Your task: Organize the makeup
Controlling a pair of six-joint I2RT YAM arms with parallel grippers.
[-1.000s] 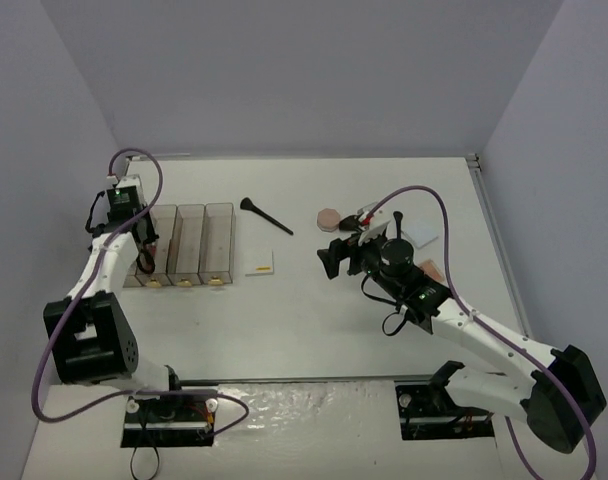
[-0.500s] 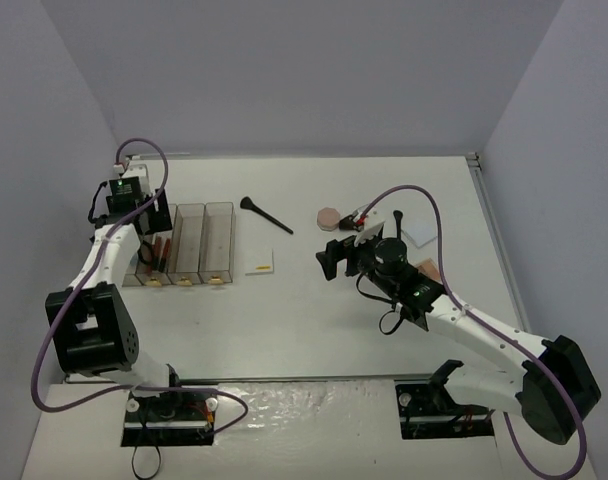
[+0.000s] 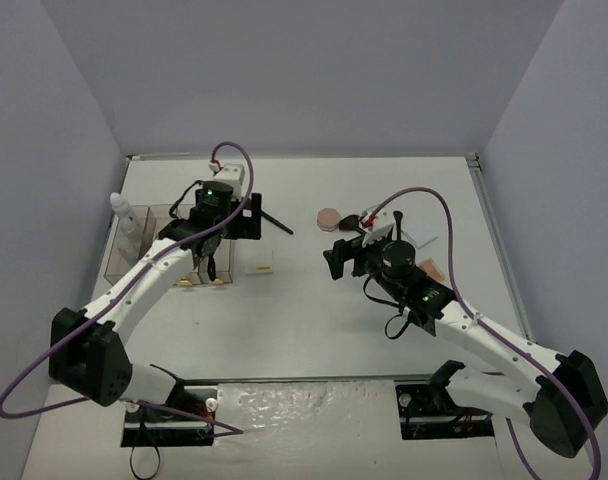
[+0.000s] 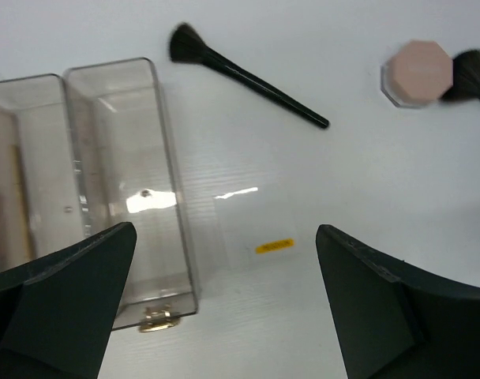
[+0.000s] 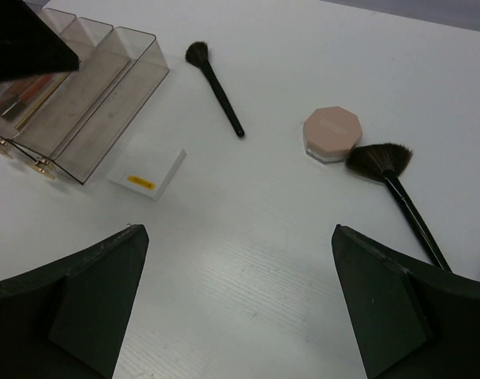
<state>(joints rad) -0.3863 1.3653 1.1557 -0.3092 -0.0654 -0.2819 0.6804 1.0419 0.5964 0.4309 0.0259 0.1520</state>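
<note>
My left gripper (image 3: pixel 242 215) hangs open and empty over the rightmost clear bin (image 4: pixel 129 174) and the white pad (image 4: pixel 252 229). Beyond it lie a black brush (image 4: pixel 248 75) and the pink compact (image 4: pixel 418 73). My right gripper (image 5: pixel 240 229) is open above bare table, empty. Ahead of it I see the same brush (image 5: pixel 216 87), the compact (image 5: pixel 331 133), a fan brush (image 5: pixel 394 178) and the pad (image 5: pixel 148 174). A white bottle (image 3: pixel 122 215) lies tilted in the leftmost bin. Red pencils (image 5: pixel 23 99) lie in a far bin.
Several clear bins (image 3: pixel 174 245) stand side by side at the left. A tan palette (image 3: pixel 431 268) and a white square item (image 3: pixel 421 236) lie partly hidden behind my right arm. Grey walls close in on three sides.
My left arm swung right from the leftmost bin to over the rightmost bin and the pad, leaving the white bottle in view at the left. My right arm barely moved.
</note>
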